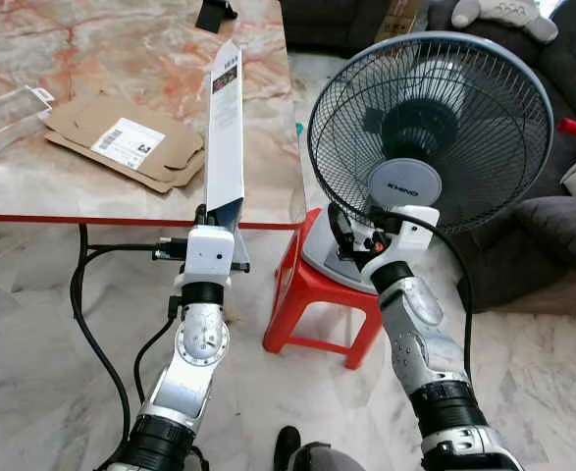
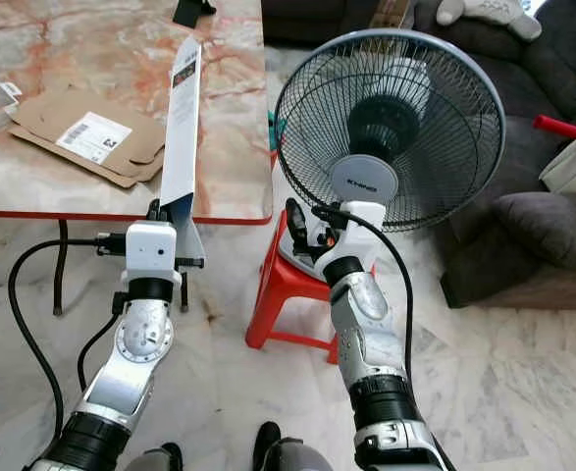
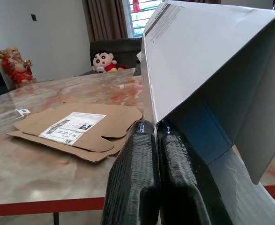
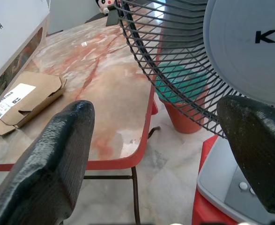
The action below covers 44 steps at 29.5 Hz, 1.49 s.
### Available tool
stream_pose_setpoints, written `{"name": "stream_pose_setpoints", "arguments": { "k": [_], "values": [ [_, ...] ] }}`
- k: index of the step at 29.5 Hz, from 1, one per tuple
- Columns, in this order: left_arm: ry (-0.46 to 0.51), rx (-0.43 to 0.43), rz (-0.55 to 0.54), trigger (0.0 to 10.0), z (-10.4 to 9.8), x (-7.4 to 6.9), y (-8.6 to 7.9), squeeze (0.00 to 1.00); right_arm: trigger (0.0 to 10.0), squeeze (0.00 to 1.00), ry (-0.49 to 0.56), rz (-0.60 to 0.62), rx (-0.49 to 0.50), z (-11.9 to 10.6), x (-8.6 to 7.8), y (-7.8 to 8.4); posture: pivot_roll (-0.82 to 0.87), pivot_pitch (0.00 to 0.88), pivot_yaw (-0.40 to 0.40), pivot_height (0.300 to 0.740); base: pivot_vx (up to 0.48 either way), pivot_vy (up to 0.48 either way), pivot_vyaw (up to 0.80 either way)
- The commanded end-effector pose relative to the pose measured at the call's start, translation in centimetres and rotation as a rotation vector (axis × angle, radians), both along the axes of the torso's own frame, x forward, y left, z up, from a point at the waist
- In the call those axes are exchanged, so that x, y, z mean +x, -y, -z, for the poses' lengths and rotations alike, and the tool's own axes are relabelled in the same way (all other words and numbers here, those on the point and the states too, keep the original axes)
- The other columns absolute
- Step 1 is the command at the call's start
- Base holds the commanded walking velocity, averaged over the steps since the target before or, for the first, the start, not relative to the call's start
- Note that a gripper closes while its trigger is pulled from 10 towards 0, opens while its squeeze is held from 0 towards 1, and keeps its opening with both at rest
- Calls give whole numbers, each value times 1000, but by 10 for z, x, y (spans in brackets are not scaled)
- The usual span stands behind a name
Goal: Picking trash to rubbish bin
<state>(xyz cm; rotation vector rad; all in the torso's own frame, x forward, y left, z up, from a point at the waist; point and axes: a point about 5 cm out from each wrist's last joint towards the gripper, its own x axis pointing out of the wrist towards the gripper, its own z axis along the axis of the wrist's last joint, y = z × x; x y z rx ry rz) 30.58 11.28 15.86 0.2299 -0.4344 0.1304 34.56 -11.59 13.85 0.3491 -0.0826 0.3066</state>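
While you look through the left eye view, you see the left gripper [image 1: 209, 218] raised at the near edge of the marble table [image 1: 32, 186], pinching the near end of a long white box [image 1: 225, 128] that is held out forward over the tabletop. That grip probably keeps the light, empty carton balanced for carrying. A flattened cardboard piece [image 1: 121, 142] with a shipping label lies on the table well to the left, likely more trash to collect.

From the right eye view, you find the right gripper [image 2: 307, 231] held out in front of the fan [image 2: 391, 128], which sits on a red stool [image 2: 283, 294]; it carries nothing.

Through the left wrist view, you can see both fingers [image 3: 137, 173] pressed tight together on a flap of the box's open end.

Along the right wrist view, the two fingers [image 4: 48, 168] stand wide apart and empty, the table edge and fan grille between them. A reddish bin is visible behind the fan, so you will probably need to turn and go to it.
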Motion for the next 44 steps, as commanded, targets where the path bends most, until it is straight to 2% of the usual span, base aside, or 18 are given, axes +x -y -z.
{"name": "stream_pose_setpoints", "arguments": {
  "k": [1,27,44],
  "values": [
    [9,6,17,10000,-2,0,5,0,10000,0,-12,18,-7,4,-1,6,4,202,-147,740,0,0,0],
    [5,14,36,10000,-1,0,9,0,10000,0,-19,10,-8,7,-1,5,9,187,-147,740,0,0,0],
    [3,21,48,10000,0,0,12,0,10000,0,-20,-5,-11,9,-2,2,15,163,-146,740,-250,0,0]
  ]
}}
